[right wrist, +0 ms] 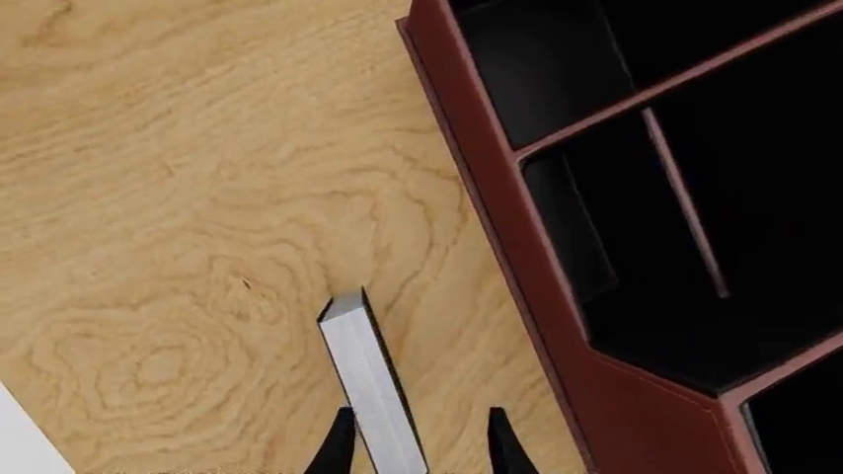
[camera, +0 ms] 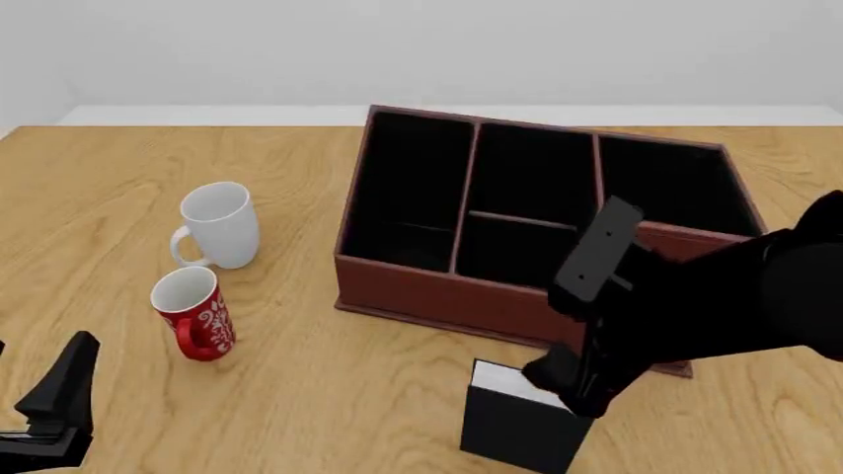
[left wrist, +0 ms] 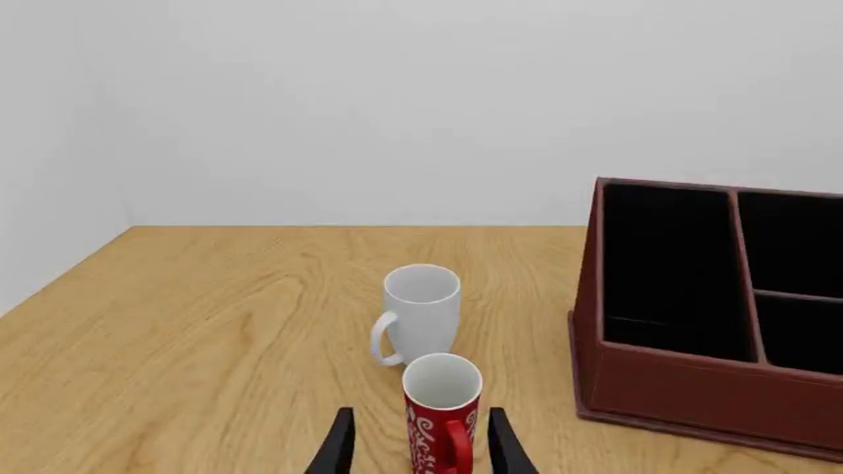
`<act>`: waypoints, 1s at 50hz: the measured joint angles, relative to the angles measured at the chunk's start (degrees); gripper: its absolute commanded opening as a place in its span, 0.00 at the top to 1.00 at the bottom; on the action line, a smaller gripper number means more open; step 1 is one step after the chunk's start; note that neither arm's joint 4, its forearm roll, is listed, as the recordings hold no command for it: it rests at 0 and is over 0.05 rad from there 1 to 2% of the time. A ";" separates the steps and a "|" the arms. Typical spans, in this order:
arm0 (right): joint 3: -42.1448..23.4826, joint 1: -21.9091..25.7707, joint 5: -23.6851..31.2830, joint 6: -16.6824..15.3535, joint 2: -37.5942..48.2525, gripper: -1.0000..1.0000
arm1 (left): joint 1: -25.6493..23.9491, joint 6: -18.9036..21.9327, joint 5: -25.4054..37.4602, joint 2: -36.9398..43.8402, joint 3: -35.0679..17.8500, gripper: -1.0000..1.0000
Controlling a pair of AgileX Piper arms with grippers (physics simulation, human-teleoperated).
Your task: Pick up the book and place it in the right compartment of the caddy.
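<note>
We see one desk (camera: 303,395) of light wood, and on it one caddy (camera: 435,291), one book (camera: 516,434) and two mugs.

The caddy is the largest thing: a reddish-brown box with a black interior, standing toward the far edge, right of the middle. We count three sections, and the middle one is split in two by a cross divider. The right compartment (camera: 665,183) is the undivided one at the right end.

The book stands upright near the near edge of the desk, just in front of the caddy's front wall and apart from it. Its covers are plain black and its page edges are white.

The white mug (camera: 219,225) and the red mug (camera: 192,314) with a white pattern stand toward the left side, the red one nearer to us.

The right tool (right wrist: 415,449) has its two fingers on either side of the book's top; whether they press it, we cannot tell. The left tool (left wrist: 415,449) is open, its fingers apart, on either side of the red mug in the wrist view.
</note>
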 measured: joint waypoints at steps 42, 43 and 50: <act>5.38 4.33 -3.26 5.30 3.53 0.00 | 0.00 0.00 0.00 0.00 0.00 0.00; 5.46 4.38 -3.38 5.36 3.68 0.00 | 0.00 0.00 0.00 0.00 0.00 0.00; 6.05 4.73 -4.35 5.82 4.72 0.00 | 0.00 0.00 0.00 0.00 0.00 0.00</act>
